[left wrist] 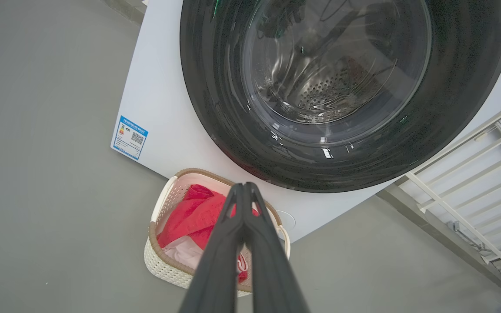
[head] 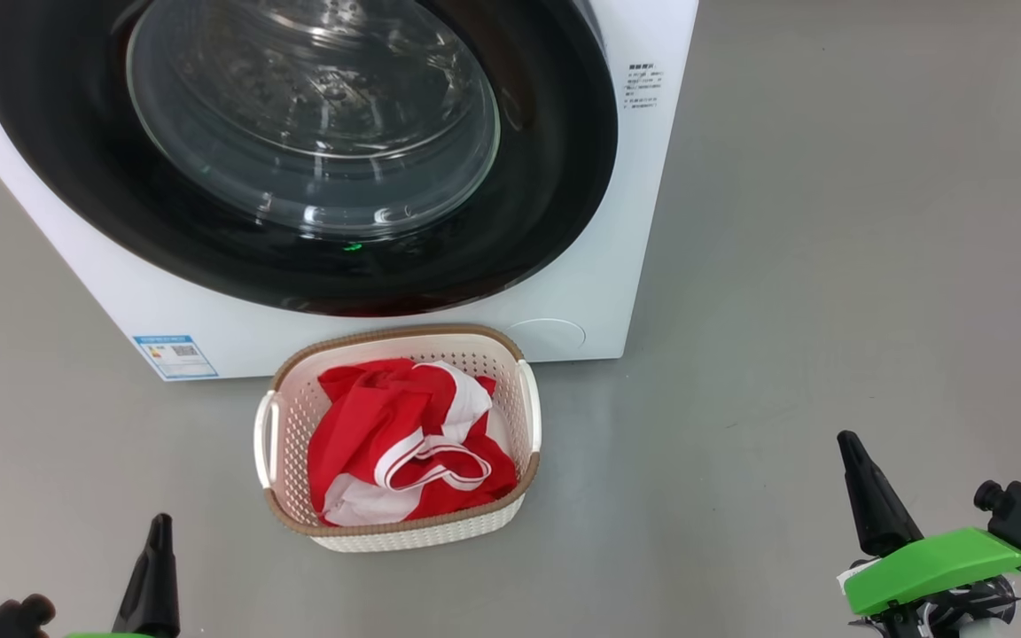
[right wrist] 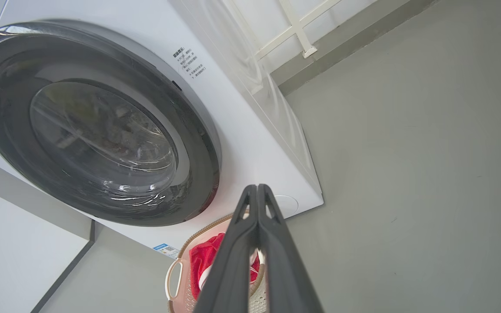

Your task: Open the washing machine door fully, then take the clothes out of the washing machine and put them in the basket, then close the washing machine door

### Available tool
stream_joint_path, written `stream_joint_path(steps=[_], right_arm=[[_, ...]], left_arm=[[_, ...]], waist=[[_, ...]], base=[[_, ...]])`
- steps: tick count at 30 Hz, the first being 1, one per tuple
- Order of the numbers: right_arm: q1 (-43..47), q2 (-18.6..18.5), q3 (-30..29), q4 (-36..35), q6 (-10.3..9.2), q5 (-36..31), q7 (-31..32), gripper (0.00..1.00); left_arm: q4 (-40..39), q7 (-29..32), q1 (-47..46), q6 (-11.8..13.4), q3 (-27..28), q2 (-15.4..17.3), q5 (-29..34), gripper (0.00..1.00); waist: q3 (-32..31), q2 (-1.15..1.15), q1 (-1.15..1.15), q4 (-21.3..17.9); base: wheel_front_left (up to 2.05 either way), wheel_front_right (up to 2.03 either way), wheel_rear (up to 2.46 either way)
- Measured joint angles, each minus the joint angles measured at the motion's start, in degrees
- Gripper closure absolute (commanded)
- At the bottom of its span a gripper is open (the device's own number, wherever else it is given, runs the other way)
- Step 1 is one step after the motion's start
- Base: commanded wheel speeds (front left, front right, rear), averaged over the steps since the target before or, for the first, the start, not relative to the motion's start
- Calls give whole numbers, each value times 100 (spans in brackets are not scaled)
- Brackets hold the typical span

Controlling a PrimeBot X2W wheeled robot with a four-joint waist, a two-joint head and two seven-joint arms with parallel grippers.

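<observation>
The white washing machine (head: 581, 266) stands at the top of the head view, its black-rimmed glass door (head: 315, 133) lying flat against the front. Through the glass I see steel drum holes (left wrist: 320, 91) and no fabric. On the floor before it sits the cream basket (head: 400, 532) holding the red clothes (head: 404, 434) with white trim. My left gripper (head: 159, 523) is at the lower left, shut and empty, its fingertips pressed together (left wrist: 244, 187). My right gripper (head: 847, 439) is low at the right, likewise shut and empty (right wrist: 257, 189). Both hang back from the basket.
Grey floor (head: 830, 266) spreads to the right of the machine and around the basket. A white railing (left wrist: 472, 174) runs along the wall behind the machine. A blue label (head: 175, 354) marks the machine's lower left corner.
</observation>
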Motion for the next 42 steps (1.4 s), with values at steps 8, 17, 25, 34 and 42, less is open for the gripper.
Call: stream_joint_path(steps=[8, 17, 25, 34, 42], right_arm=[[0, 38, -103, -24, 0, 438, 122, 100], [1, 101, -180, -51, -1, 1010, 297, 100], [1, 164, -281, -62, -3, 1459, 412, 100], [2, 210, -349, -83, -3, 1897, 556, 100], [57, 259, -442, -116, -4, 2339, 694, 100]], left_arm=[[-1, 125, -24, 0, 57, -29, -444, 100], [-2, 278, -35, 0, 114, -81, -1009, 100], [-3, 406, -41, 0, 180, -132, -1421, 100], [-4, 536, -46, 0, 242, -181, -1836, 100], [-7, 656, -63, 0, 298, -212, -2291, 100]], waist=[[-46, 0, 0, 15], [-104, 0, 0, 34], [-150, 0, 0, 50], [-196, 0, 0, 65], [-242, 0, 0, 80]], base=[[0, 0, 0], [0, 0, 0], [0, 0, 0], [0, 0, 0], [0, 0, 0]])
